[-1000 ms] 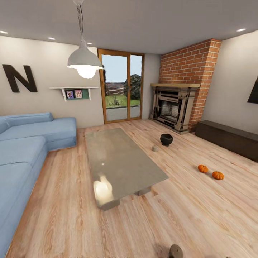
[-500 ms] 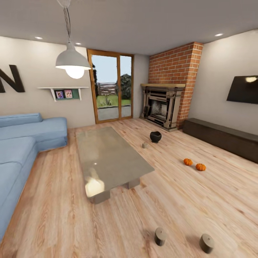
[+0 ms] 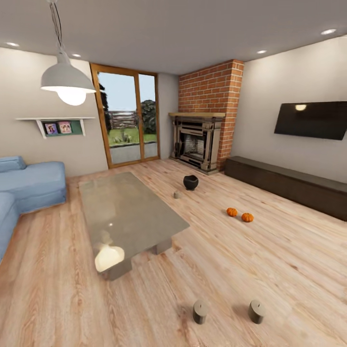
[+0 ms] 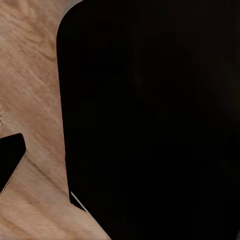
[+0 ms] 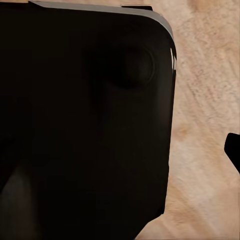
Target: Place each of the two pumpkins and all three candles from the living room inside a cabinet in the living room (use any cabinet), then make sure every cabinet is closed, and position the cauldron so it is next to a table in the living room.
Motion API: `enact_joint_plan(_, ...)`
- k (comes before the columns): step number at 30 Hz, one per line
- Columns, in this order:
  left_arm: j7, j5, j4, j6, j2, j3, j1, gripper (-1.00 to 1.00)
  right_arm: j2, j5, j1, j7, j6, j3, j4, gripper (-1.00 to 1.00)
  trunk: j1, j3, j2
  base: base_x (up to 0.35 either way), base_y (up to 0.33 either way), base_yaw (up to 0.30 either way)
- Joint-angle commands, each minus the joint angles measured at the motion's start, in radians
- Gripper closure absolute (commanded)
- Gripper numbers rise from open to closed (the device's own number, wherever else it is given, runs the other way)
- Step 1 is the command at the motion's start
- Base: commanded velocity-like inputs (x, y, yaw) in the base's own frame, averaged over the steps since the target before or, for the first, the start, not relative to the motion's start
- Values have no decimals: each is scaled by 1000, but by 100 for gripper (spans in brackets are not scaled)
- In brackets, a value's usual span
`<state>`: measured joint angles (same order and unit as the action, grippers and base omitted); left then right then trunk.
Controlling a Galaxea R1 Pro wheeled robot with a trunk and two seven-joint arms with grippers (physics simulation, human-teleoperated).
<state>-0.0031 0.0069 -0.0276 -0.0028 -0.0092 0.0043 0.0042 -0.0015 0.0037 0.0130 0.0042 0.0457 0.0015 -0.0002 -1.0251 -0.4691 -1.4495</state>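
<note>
Visibly two pumpkins point(image 3: 232, 212) point(image 3: 247, 217), three candles point(image 3: 200, 311) point(image 3: 256, 311) point(image 3: 177, 194), one cauldron point(image 3: 191, 182), tool state impossible to tell.

Pumpkins point(image 3: 239, 214) side by side on floor point(image 3: 270, 260)

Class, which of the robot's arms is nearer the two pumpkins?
Probably right: the pumpkins lie far ahead on the floor, right of the head view's centre, the right arm's side. Neither arm's exact position can be told.

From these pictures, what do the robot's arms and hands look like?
Little can be told. Both wrist views show a large matte black body with rounded corners above the wood floor; in the right wrist view it has a thin grey edge and a round recess. The hands' fingers cannot be made out.
</note>
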Motion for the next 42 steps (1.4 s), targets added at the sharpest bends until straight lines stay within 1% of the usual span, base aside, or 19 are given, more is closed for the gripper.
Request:
enact_joint_plan(1,0,1,-2,0,0,0,0,-100,0,1,1,0,3,0,1,-100,0,-1,0,-47,0,-287)
enact_joint_plan(32,0,1,-7,-1,-1,2,0,-100,0,1,1,0,7,-1,2,-100,0,-1,0,-8,0,-288)
enact_joint_plan(36,0,1,-8,0,-7,1,0,-100,0,1,1,0,7,-1,2,-100,0,-1,0,-138,-97,-288)
enact_joint_plan(42,0,0,-8,0,-8,-1,0,-100,0,1,1,0,7,-1,2,-100,0,-4,0,-173,-208,-280)
